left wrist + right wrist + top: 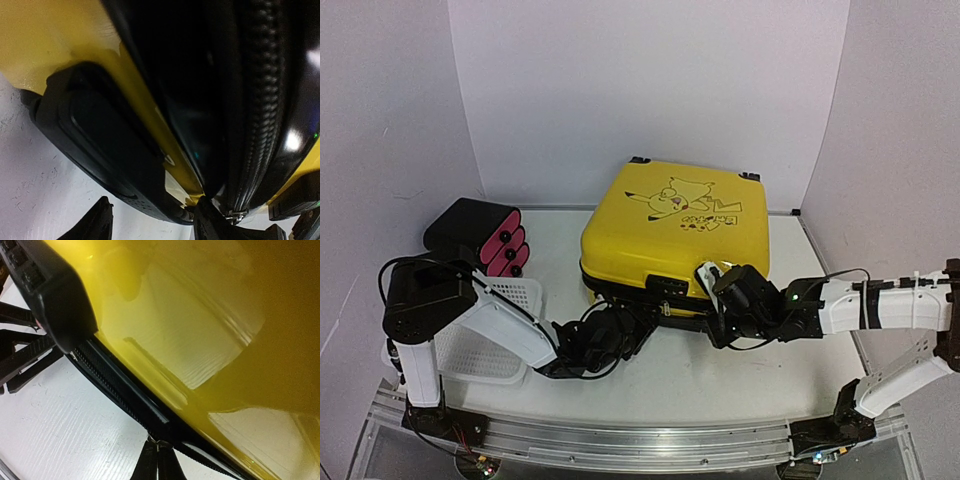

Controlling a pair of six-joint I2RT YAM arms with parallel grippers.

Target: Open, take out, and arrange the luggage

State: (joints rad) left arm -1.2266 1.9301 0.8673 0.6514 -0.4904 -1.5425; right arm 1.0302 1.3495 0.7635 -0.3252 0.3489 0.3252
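Luggage lies flat and zipped shut on the table, right in front of both grippers. Right gripper is clenched tight. A small metal zip pull sits at its tips, can't tell if it's actually pinched. Left gripper has its fingers spread, nothing held, with a black block on the shell just ahead. Off to its left there's a white basket, and beyond that a black case with pink ends.

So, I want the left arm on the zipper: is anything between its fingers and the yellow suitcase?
Yes, the suitcase's black carry handle. The left fingers stand open at the front edge of the luggage, with the zipper band directly ahead. The white basket lies off to the side.
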